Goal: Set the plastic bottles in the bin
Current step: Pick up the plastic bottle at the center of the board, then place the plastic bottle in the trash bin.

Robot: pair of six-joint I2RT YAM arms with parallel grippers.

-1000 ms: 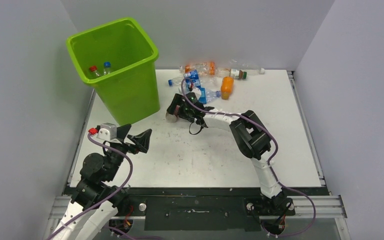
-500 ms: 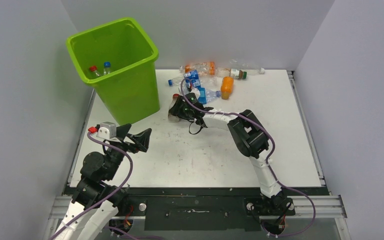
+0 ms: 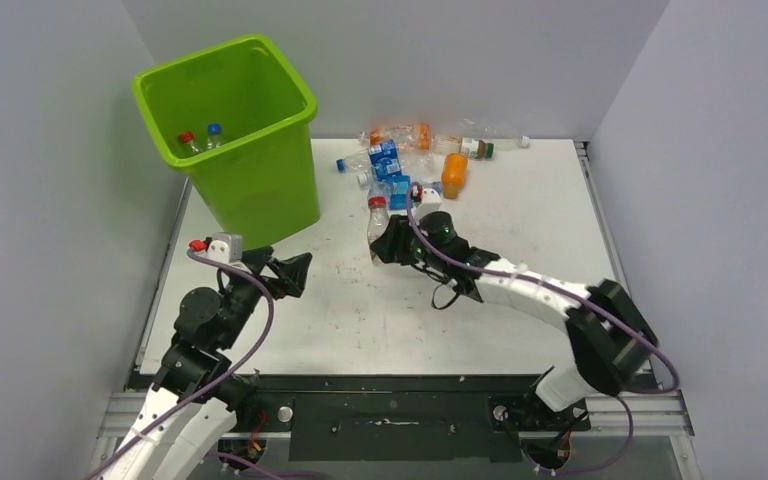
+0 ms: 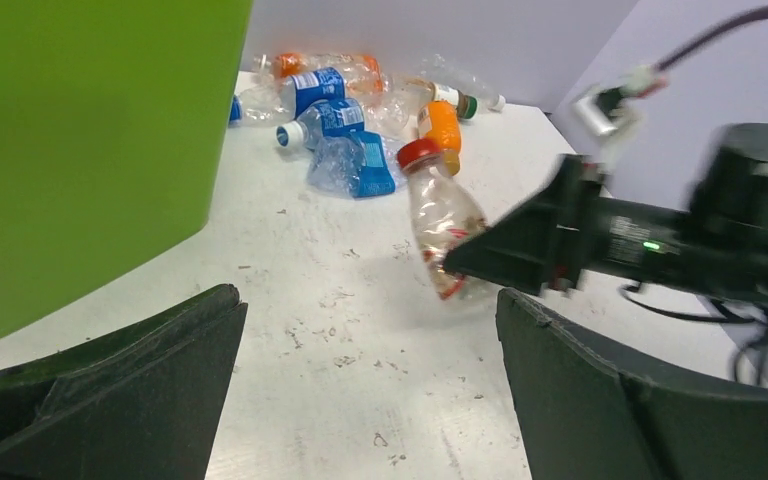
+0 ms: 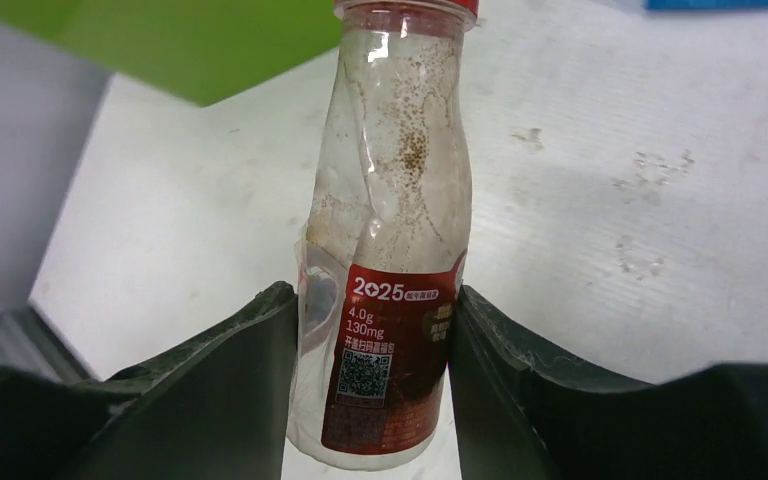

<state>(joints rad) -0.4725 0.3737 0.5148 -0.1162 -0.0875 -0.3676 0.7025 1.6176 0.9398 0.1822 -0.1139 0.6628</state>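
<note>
- Progress looks small so far: two bottles (image 3: 189,141), one red-capped and one blue-capped, lie at the bottom of the green bin (image 3: 260,190). The bin stands at the far left corner of the bench (image 3: 360,320).
- The right fingers (image 3: 387,243) are closed partway around the lower body of a clear red-capped bottle (image 5: 390,200), one finger pressed against each side of its red label.
- That bottle points cap-up with a slight tilt, out over the open bench to the right of the bin and apart from it. Its base is clear of the bench.
- The left fingers (image 3: 293,272) are spread wide and hold nothing. They hang well above the bench near the bin's front corner, facing the held bottle.
- What is left is a heap of bottles (image 3: 410,160) along the far edge of the bench: some with blue labels, some orange, some plain clear, a few crushed. They overlap too much to count surely.
- The step in hand seems to be bringing the gripped bottle to the left fingers for a handover. It would have to rise above the bin's rim, which stands far taller than the bottle, before the final release.
- By this reckoning most of the job remains, one bottle at a time.
</note>
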